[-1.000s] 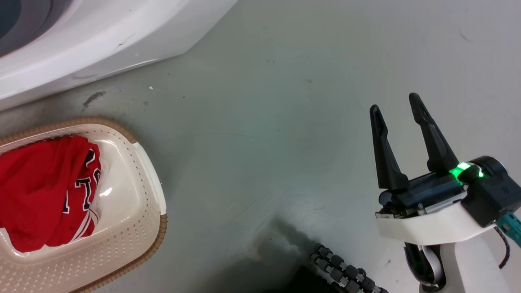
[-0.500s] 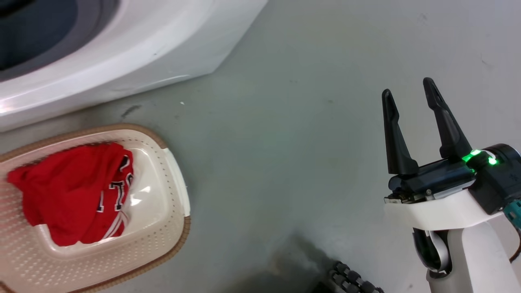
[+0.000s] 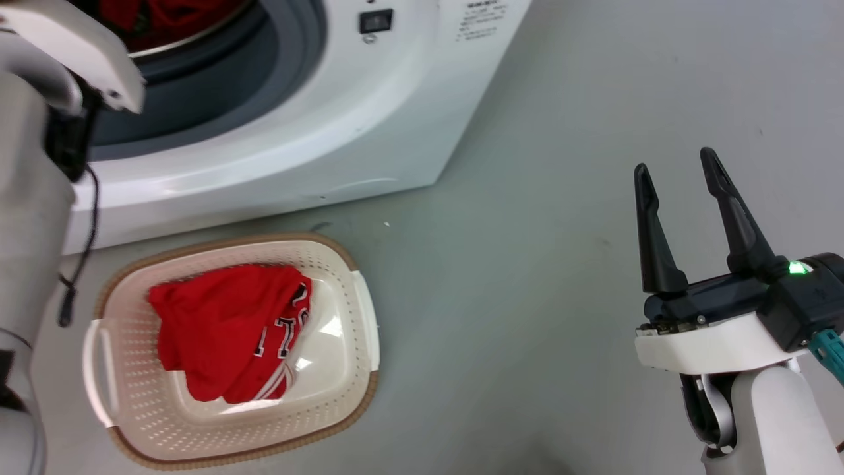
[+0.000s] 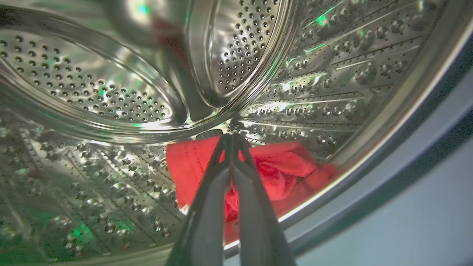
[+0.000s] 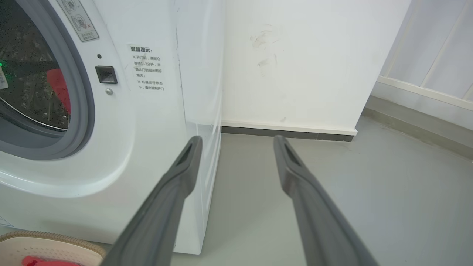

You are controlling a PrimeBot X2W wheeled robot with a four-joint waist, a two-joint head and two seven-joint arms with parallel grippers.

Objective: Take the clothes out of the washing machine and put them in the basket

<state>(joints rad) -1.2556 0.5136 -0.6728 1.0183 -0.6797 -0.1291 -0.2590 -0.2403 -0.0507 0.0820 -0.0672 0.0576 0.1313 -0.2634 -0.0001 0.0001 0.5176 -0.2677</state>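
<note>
Red clothes (image 4: 281,166) lie in the drum (image 4: 111,92) behind closed left jaws (right jaws parted)

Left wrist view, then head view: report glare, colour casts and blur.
Left wrist view: the steel drum throws bright glare with green glints, and the left gripper near the lens is soft. Head view: the basket floor shines white; the pale left forearm is blurred.

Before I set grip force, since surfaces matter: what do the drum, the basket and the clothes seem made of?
The drum looks like polished steel: mirror-bright, punched with holes. The basket looks like moulded cream plastic, slightly glossy, perforated; its brown woven-look rim may be plastic too. The clothes look like soft red fabric, crumpled in folds; the fibre cannot be told.
</note>
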